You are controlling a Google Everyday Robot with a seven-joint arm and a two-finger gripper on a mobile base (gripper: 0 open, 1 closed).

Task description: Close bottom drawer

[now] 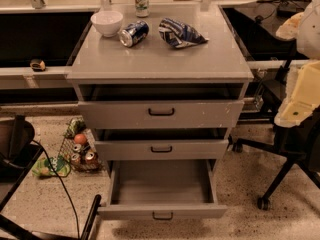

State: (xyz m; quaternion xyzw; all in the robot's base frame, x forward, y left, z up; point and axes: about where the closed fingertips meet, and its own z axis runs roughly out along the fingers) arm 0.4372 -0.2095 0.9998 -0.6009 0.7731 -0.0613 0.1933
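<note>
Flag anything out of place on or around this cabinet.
The bottom drawer is pulled far out and looks empty. On the cabinet, a blue can lies on its side beside a crumpled bag. The gripper hangs at the right edge, apart from both.

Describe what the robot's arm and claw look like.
The arm, at the right edge, is a smooth rounded white shell. Below it, the claw, right of the grey cabinet, is a blocky cream-yellow casing with a small dark round mark near its lower end. No cables or lettering show.
</note>
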